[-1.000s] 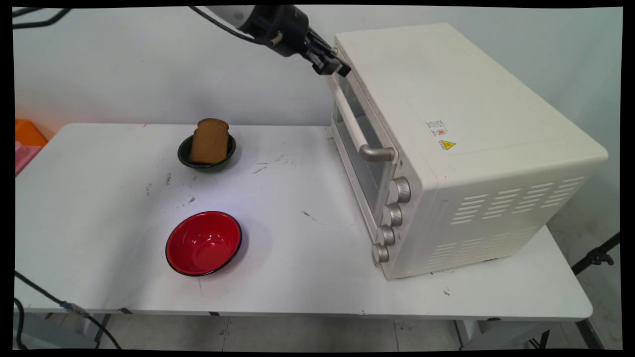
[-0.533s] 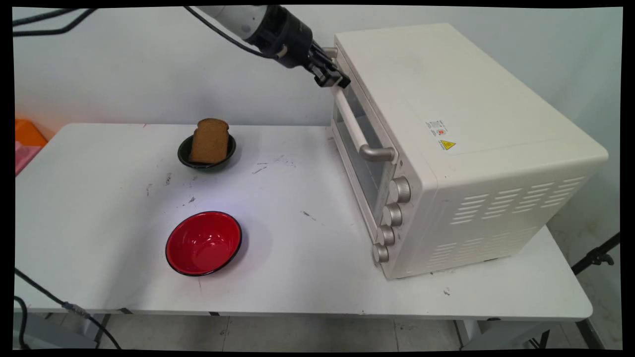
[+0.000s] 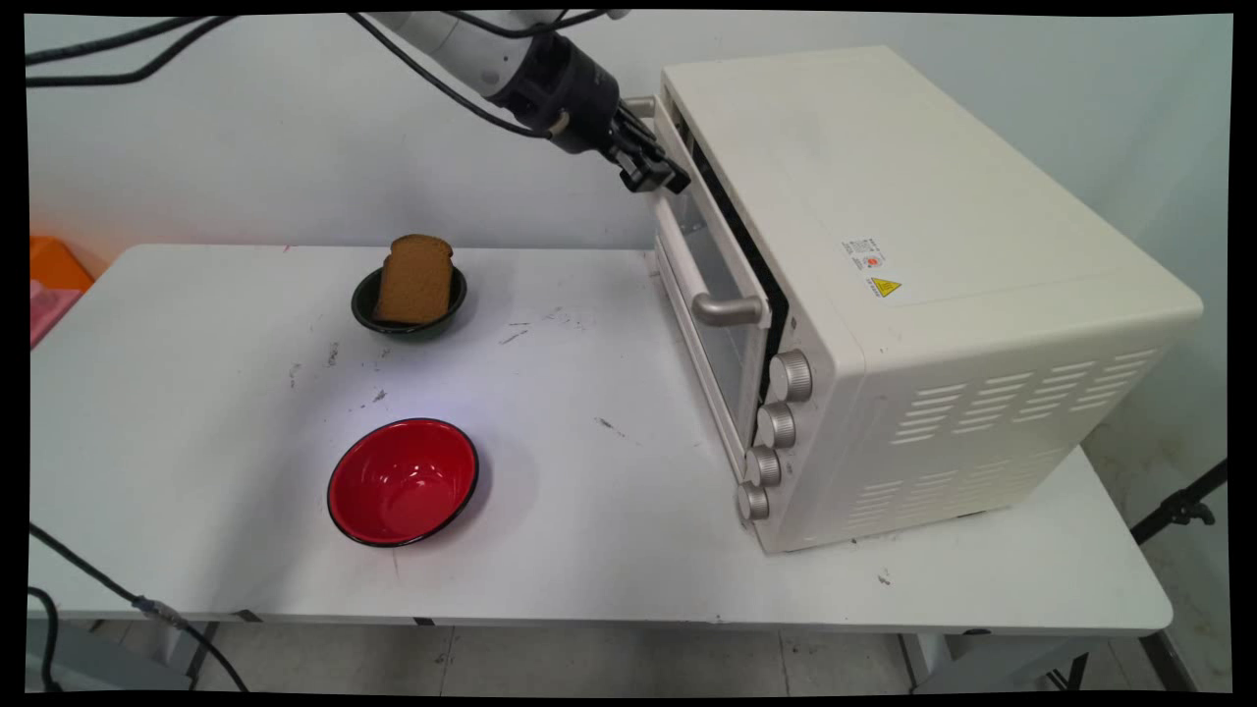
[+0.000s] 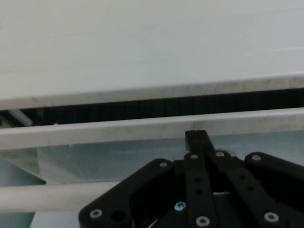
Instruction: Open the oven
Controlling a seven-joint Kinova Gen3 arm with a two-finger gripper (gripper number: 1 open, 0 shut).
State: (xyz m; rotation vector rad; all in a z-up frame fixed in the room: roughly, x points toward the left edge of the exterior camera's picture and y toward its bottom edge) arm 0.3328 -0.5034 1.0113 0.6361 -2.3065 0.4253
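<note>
The cream toaster oven [image 3: 933,295] stands on the table's [image 3: 589,550] right side, its glass door [image 3: 712,285] tipped slightly ajar, a dark gap along the top; the claw [image 3: 660,179], fingers drawn together, presses against the door's upper edge

You get even, soft light from above on the white table [image 3: 589,511]. The red bowl [image 3: 403,481] shows small glare spots and throws a faint shadow toward the table's right edge. The main view bends at its corners. In your hand view the oven door [image 4: 142,128] looks slightly soft and the linkage is dark.
</note>
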